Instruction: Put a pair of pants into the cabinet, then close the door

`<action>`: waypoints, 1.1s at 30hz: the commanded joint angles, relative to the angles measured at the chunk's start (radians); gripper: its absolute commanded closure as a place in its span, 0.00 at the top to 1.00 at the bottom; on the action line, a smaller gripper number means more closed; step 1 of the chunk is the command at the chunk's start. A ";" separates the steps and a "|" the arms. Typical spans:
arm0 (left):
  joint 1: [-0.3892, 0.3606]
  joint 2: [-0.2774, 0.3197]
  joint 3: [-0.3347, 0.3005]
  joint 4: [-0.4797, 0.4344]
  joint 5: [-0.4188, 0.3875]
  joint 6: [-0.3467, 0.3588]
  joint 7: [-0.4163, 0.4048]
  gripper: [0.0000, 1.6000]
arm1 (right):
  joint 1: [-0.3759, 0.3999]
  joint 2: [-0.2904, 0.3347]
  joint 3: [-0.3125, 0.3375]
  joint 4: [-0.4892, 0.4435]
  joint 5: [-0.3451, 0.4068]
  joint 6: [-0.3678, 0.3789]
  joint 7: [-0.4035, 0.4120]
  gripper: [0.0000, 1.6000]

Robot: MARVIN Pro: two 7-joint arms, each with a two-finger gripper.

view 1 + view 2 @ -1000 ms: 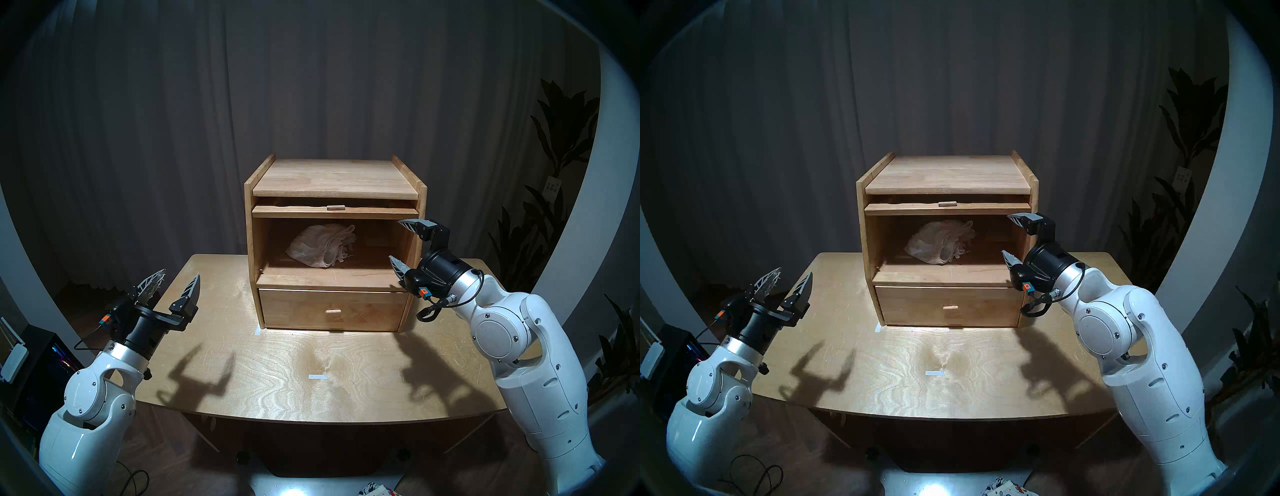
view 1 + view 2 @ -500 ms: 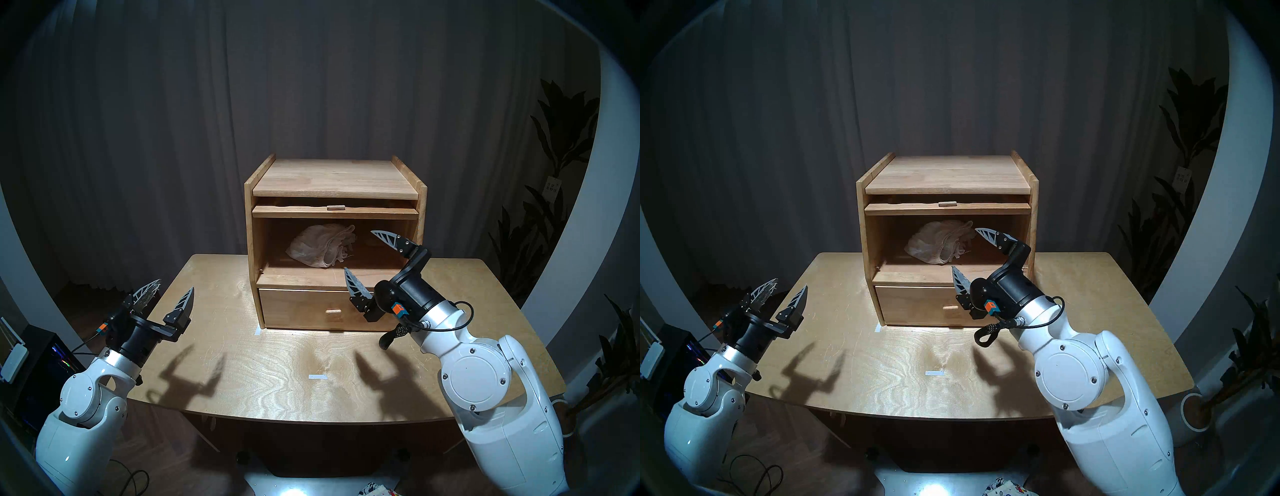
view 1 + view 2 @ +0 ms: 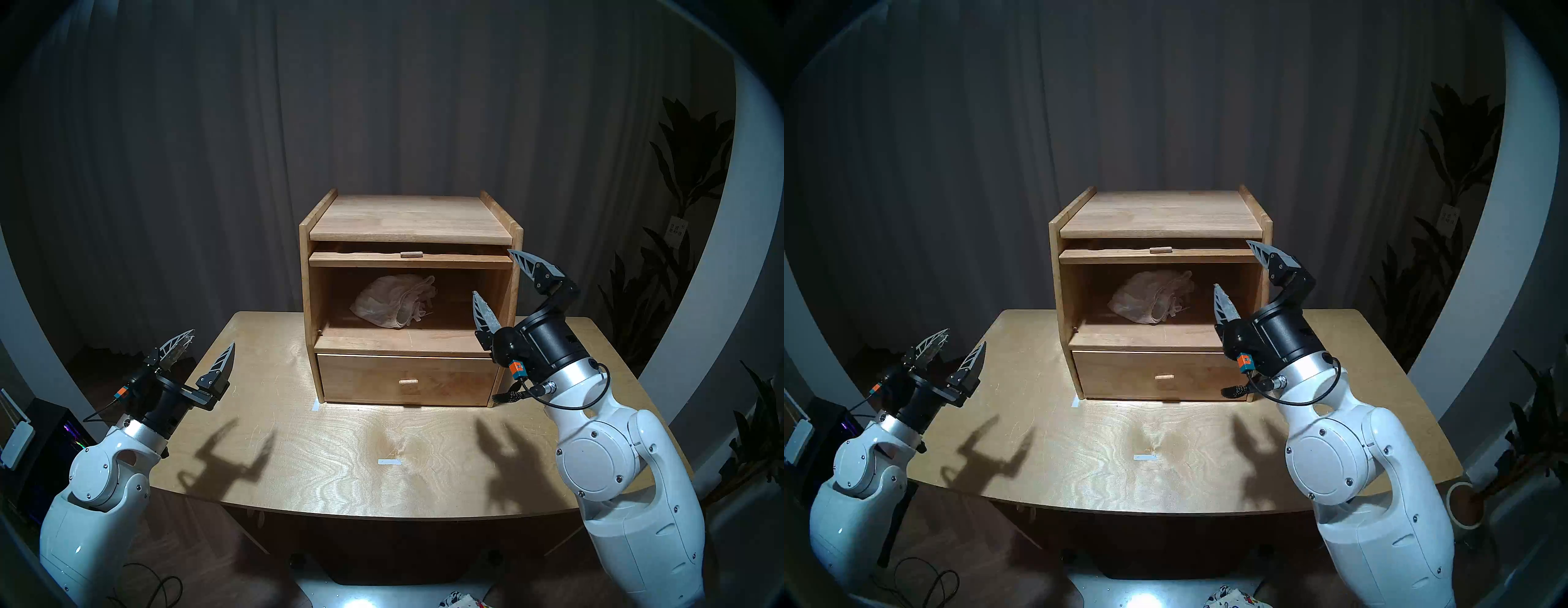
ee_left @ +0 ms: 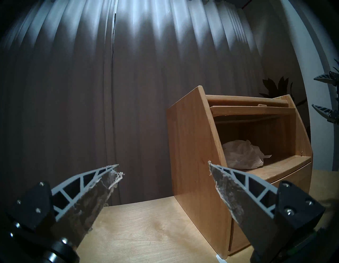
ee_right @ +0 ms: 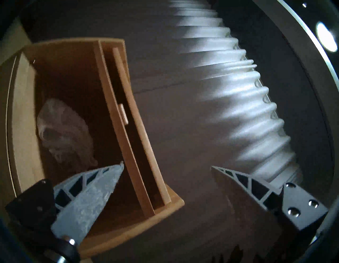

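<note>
The light-brown wooden cabinet (image 3: 407,216) stands at the back of the table. The white pants (image 3: 392,305) lie crumpled inside its upper compartment, also seen in the left wrist view (image 4: 242,157) and the right wrist view (image 5: 62,132). The door (image 3: 458,260) is pushed up into the slot under the top. Only its front edge and small knob (image 3: 410,254) show. My right gripper (image 3: 492,272) is open and empty in front of the cabinet's right front edge, its upper fingertip near the right end of the door's edge. My left gripper (image 3: 212,338) is open and empty above the table's left edge.
The lower drawer (image 3: 407,380) is shut. The wooden table (image 3: 339,458) carries a small white tape mark (image 3: 389,462) in front of the cabinet. A grey curtain hangs behind. Potted plants (image 3: 679,170) stand at the far right.
My right gripper dipped in front of the drawer half a second ago and has now risen up and to the right, near the door's edge. My left gripper drifted slightly left. Pants and door are unmoved.
</note>
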 commanded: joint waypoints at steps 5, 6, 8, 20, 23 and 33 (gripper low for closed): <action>-0.051 0.004 -0.001 0.016 -0.015 -0.046 -0.031 1.00 | 0.137 -0.054 -0.099 0.071 -0.168 0.040 -0.072 1.00; -0.051 0.004 -0.001 0.017 -0.016 -0.047 -0.033 1.00 | 0.135 -0.078 -0.101 0.066 -0.136 0.053 -0.046 1.00; -0.053 0.003 0.000 0.019 -0.018 -0.050 -0.037 1.00 | 0.134 -0.100 -0.113 0.079 -0.142 0.093 -0.051 1.00; -0.059 0.001 0.001 0.026 -0.022 -0.058 -0.049 1.00 | 0.113 -0.178 -0.072 0.143 -0.020 0.235 -0.036 1.00; -0.060 0.000 0.001 0.028 -0.022 -0.060 -0.051 1.00 | 0.126 -0.157 -0.078 0.147 -0.038 0.239 -0.033 1.00; -0.060 0.000 0.000 0.028 -0.024 -0.058 -0.055 1.00 | 0.255 -0.053 -0.107 0.174 -0.192 0.231 0.089 1.00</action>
